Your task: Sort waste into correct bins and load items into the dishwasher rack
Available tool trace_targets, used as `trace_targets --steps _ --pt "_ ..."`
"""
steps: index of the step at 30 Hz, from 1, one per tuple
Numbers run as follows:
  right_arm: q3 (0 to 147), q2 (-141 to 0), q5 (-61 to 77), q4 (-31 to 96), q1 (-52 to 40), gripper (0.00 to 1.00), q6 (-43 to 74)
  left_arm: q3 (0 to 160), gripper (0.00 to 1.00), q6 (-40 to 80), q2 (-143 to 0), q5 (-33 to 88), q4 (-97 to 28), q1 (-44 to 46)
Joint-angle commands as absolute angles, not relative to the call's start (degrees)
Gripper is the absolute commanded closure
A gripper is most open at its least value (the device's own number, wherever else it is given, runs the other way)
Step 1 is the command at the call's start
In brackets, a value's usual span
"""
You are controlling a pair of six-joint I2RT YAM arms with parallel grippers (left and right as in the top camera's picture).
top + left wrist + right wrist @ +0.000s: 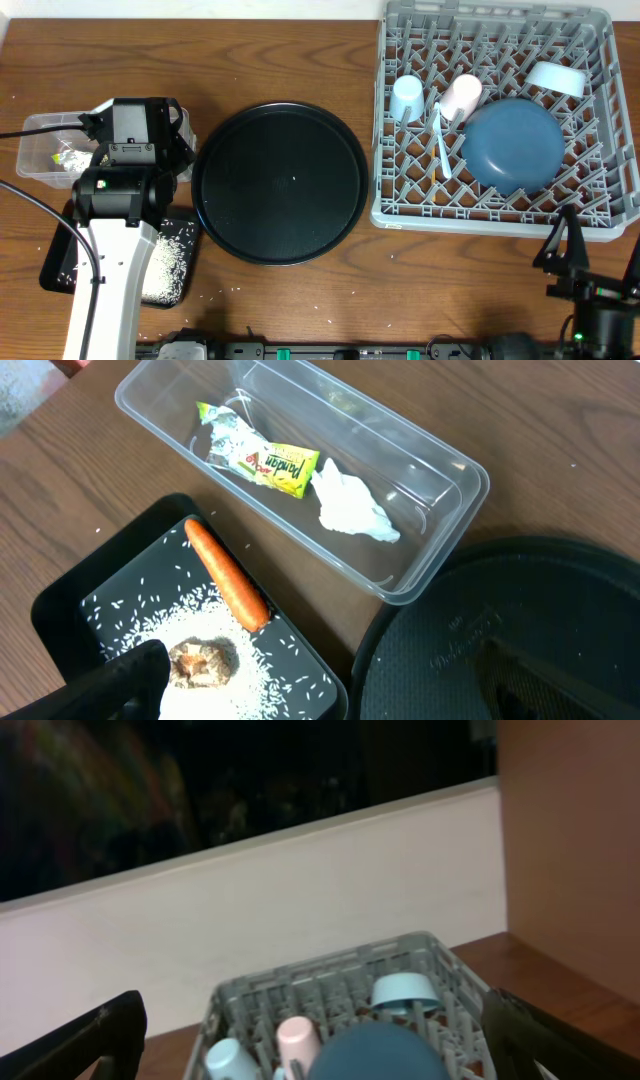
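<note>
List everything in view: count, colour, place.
table: 1, brown, underneath
dishwasher rack: 1, grey, right
plate: 1, dark blue, rack
bowl: 1, light blue, rack
cups: 2, light blue and pink, rack
spoon: 1, white, rack
round tray: 1, black, centre
box: 1, clear, left
wrapper: 1, yellow-green, box
tissue: 1, white, box
shallow tray: 1, black, front left
carrot: 1, orange, shallow tray
lump: 1, brown, shallow tray
rice: many, white, shallow tray
left arm: 1, white, left
right gripper: 1, black, open
</note>
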State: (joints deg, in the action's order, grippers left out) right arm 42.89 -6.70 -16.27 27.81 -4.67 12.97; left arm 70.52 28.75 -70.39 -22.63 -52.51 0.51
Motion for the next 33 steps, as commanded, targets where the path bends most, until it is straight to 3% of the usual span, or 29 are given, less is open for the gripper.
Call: trace_targets --steps 1,22,28,33 --pt "36.7 -3.3 -14.4 24.9 -2.9 0.01 12.8 70.6 0.02 29.7 -70.4 -23.0 -52.7 0.3" --pt "3.6 -0.3 -11.6 -10.6 -2.2 0.01 21.8 70.6 0.02 29.7 -70.4 -23.0 -52.7 0.3" --pt "0.3 -0.3 -12.8 -8.5 -2.2 0.01 21.0 70.6 0.02 29.7 -70.4 -23.0 -52.7 0.3" --pt "0.3 -0.3 -12.9 -3.2 -2.2 0.01 13.3 70.6 0.02 29.7 -70.4 -23.0 -52.7 0.3"
